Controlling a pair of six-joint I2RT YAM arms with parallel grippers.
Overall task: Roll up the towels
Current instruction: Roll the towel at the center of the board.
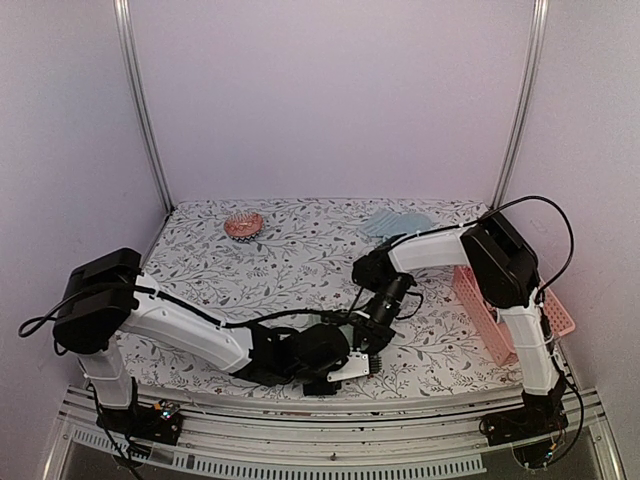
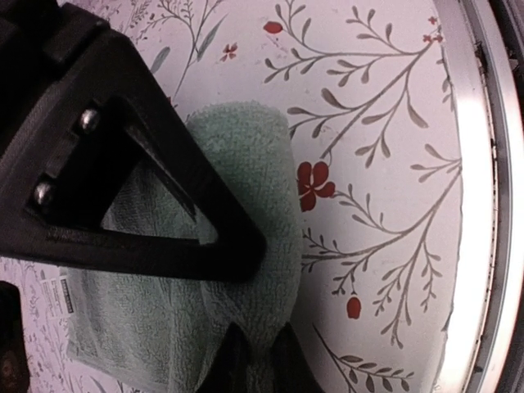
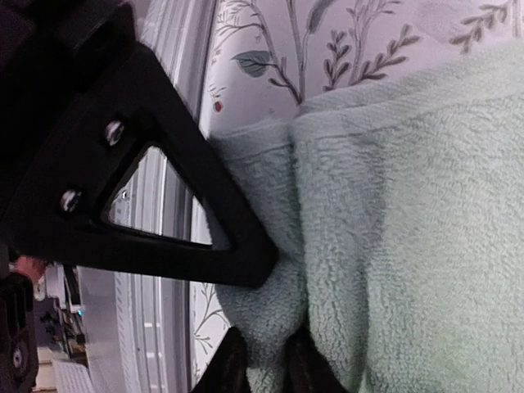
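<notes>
At the middle of the near edge of the table point(image 1: 300, 262), the green towel point(image 2: 246, 155) lies under both wrists. From above, the arms hide nearly all of it. The left gripper point(image 2: 248, 315) has its jaws close together, with the towel's rolled rim pinched between them. The right gripper point(image 3: 258, 315) has a thick fold of the same towel between its fingers; whether it clamps that fold or merely straddles it cannot be told. The step in hand is judged to be the rolling of the green towel, started but far from complete: one turn of cloth shows, and a flat layer extends beyond it. To do the step well, grip both ends of the roll at the same depth. Advance both wrists together away from the near edge, holding the roll's axis parallel to that edge so the roll does not taper. Regrip one side at a time so the free end cannot unwind. Terry cloth is soft and will likely spring open on release, so press the roll down before letting go. A pink basket point(image 1: 478, 312) stands at the right edge. The blue towel point(image 1: 396, 221) lies near the far right corner, not yet rolled as far as can be seen, and a small dish point(image 1: 243, 226) sits near the far left corner.
</notes>
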